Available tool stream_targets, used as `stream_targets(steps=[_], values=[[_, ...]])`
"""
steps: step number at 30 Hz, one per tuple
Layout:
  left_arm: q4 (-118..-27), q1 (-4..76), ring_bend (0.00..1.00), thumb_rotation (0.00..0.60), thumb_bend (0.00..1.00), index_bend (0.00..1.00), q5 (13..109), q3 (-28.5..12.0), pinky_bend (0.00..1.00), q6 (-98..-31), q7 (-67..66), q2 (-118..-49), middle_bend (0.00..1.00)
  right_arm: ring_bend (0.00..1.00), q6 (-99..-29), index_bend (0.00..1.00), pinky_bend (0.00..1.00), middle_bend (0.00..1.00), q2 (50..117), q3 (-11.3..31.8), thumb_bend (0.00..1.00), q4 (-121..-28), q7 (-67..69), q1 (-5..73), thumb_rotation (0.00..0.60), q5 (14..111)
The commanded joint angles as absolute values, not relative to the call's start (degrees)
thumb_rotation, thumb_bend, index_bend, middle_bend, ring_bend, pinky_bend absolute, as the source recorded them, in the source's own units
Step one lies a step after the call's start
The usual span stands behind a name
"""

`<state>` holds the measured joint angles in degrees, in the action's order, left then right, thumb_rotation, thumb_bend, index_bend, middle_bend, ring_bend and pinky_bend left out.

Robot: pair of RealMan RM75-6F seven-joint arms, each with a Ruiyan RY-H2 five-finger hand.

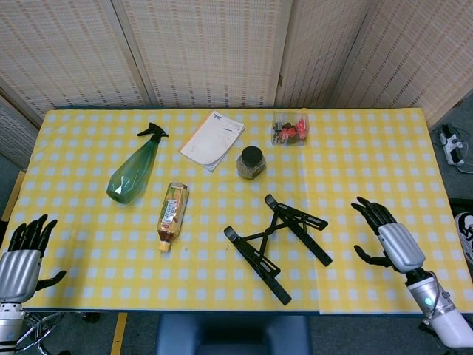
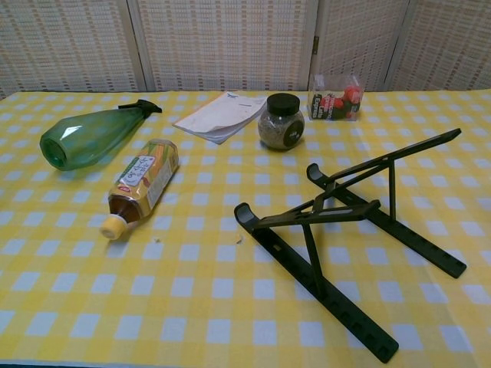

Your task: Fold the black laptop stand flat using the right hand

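Observation:
The black laptop stand stands unfolded on the yellow checked tablecloth, right of centre, its two rails splayed and its upper arms raised. My right hand hovers over the table to the right of the stand, fingers spread and holding nothing, about a hand's width from the nearest rail. My left hand stays at the table's near left corner, fingers apart and empty. Neither hand shows in the chest view.
A green spray bottle and a tea bottle lie left of the stand. Behind it stand a dark-lidded jar, a white booklet and a clear box of small items.

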<state>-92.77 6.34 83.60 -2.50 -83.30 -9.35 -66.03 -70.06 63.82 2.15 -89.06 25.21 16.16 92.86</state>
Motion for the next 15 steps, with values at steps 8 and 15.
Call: stream_targets(steps=[8, 15], values=[[-93.25, 6.60, 0.00, 0.600, 0.13, 0.01, 83.87, -2.27, 0.00, -82.82, -9.44, -65.99, 0.00, 0.00, -63.43, 0.00, 0.00, 0.00, 71.78, 1.10, 0.40, -78.22, 50.75, 25.05, 0.600, 95.79], [-93.37, 6.63, 0.00, 0.600, 0.13, 0.01, 83.63, -2.10, 0.00, -82.43, -9.40, -65.93, 0.00, 0.00, -63.21, 0.00, 0.00, 0.00, 76.59, -0.25, 0.40, -72.67, 64.21, 28.08, 0.600, 97.09]])
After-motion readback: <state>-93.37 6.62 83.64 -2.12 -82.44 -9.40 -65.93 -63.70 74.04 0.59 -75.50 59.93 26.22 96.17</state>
